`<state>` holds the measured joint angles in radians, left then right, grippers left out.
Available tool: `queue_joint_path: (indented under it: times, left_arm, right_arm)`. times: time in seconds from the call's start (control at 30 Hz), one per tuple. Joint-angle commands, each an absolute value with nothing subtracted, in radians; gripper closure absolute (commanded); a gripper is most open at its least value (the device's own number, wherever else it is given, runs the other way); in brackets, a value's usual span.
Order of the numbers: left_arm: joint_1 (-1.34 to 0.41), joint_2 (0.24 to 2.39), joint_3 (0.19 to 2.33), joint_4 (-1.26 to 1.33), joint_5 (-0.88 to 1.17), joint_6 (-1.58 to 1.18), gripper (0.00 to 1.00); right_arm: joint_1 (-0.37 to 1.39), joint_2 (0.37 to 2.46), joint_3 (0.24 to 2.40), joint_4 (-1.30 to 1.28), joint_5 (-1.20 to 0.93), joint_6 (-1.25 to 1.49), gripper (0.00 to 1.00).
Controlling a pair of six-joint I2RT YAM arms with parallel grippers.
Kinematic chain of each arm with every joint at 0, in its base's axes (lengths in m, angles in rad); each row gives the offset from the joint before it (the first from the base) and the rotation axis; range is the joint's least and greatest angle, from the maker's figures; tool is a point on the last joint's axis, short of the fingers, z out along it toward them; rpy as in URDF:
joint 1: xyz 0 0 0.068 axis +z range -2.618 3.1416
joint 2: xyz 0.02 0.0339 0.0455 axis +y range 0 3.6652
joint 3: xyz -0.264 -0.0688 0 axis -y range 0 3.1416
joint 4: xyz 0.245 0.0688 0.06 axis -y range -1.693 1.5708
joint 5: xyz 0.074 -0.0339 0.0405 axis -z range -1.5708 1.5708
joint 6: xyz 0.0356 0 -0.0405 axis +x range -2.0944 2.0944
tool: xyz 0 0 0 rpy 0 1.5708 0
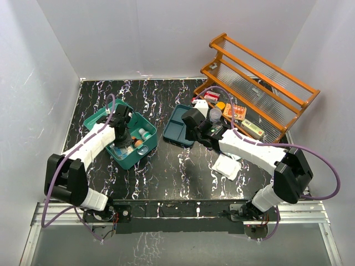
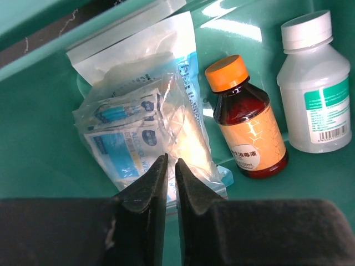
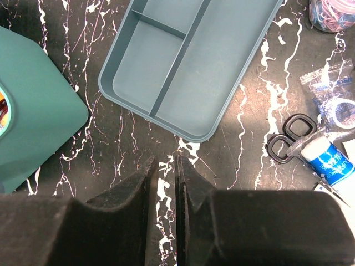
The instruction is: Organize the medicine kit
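Teal-green rectangular plastic medicine kit [image 1: 132, 160], open on the black marbled bench [image 1: 166, 180]. Inside it, the left end effector [image 2: 171, 166], pressed together, hovers over a clear plastic wipe pouch [image 2: 147, 111]. Beside the kit, the right end effector [image 3: 165, 166] is closed, empty. Filling seems midway; next, open for another item.

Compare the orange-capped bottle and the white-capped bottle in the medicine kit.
Body: the orange-capped bottle is dark brown, the white-capped bottle cloudy white. Label: orange on the orange-capped bottle, green and white with a barcode on the white-capped bottle. Place: the orange-capped bottle lies beside the clear pouch; the white-capped bottle is farther from it. Both are in the medicine kit, caps pointing the same way.
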<state>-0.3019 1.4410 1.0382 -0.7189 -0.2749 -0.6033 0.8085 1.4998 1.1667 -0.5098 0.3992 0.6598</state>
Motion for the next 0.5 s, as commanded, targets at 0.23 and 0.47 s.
queue_joint_path:
  times: [0.23, 0.47]
  left_arm:
    - [-0.292, 1.457, 1.0, -0.647, -0.24, -0.622, 0.89]
    - [-0.293, 1.374, 1.06, -0.692, -0.238, -0.613, 0.73]
  right_arm:
    - [0.793, 1.446, 1.158, -0.527, 0.464, 0.685, 0.85]
    - [0.743, 1.364, 1.065, -0.581, 0.499, 0.775, 0.79]
